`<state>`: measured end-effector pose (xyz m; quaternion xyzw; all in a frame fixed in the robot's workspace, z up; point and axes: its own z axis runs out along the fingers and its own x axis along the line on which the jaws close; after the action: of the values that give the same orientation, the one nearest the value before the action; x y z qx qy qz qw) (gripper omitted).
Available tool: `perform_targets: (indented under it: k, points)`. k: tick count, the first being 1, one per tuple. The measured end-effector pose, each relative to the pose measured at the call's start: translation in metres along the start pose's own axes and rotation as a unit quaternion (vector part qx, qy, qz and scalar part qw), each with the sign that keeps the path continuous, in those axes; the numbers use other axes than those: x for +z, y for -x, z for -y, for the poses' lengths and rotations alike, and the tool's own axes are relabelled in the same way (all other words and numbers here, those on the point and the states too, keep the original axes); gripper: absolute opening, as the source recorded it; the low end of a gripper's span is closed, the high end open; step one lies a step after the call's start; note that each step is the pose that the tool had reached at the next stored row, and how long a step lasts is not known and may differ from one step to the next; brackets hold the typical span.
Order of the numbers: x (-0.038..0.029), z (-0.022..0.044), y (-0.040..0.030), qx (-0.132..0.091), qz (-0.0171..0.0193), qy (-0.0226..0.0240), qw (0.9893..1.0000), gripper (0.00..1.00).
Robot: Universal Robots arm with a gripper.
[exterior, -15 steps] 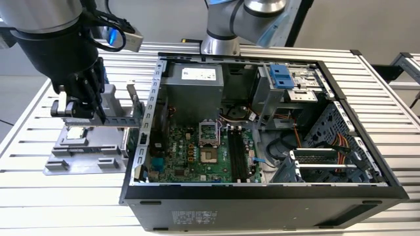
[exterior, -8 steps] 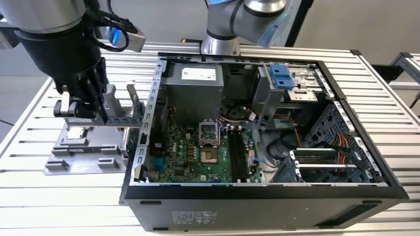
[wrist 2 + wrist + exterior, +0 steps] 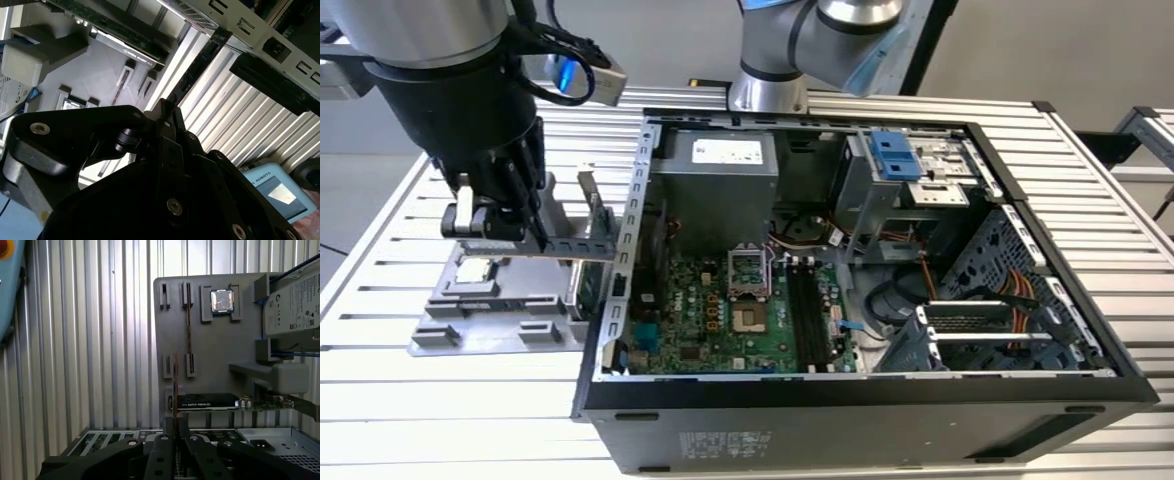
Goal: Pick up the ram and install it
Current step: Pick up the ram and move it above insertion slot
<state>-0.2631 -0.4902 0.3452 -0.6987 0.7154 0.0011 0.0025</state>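
Grey plastic tray (image 3: 507,300) sits on the slatted metal table (image 3: 440,430), just beside the open computer case (image 3: 854,420), on the exterior view's left.

Gripper (image 3: 507,232): positioned over the tray, outside the case. Its two black fingers are clamped together on the ram (image 3: 580,249). From the exterior view the ram is a thin dark stick running roughly level from the fingers toward the case's side wall.

In the first wrist view the ram (image 3: 175,387) is seen edge-on as a narrow line coming out from between the fingers, with the tray beneath it. Its lower edge is clear of the tray.

Tray contents, noted in the first wrist view:
- a second stick (image 3: 188,325) standing on edge in a pair of slotted holders, just beside the held one
- a square processor chip (image 3: 221,301) lying flat in its pocket
- a silver hard drive (image 3: 295,300) at the tray's far side
- a green card (image 3: 210,401) with a metal bracket along the edge nearest the case

Case interior: the green motherboard (image 3: 700,315) lies exposed. Its long black slots (image 3: 811,325) are well apart from the gripper.
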Motion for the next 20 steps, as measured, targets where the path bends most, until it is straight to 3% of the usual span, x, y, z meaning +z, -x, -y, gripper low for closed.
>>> perform_targets:
  k: [7, 10, 15, 20]
  points:
    - [-0.0005, 0.0009, 0.0000, 0.000, 0.0001, -0.0002, 1.0000, 0.00]
    - [-0.0065, 0.0008, 0.0000, 0.000, 0.0000, -0.0001, 1.0000, 0.00]
    - [-0.0085, -0.0050, -0.0002, -0.002, 0.0001, -0.0008, 1.0000, 0.00]
    - [-0.0274, -0.0051, -0.0001, -0.002, 0.0000, -0.0008, 1.0000, 0.00]
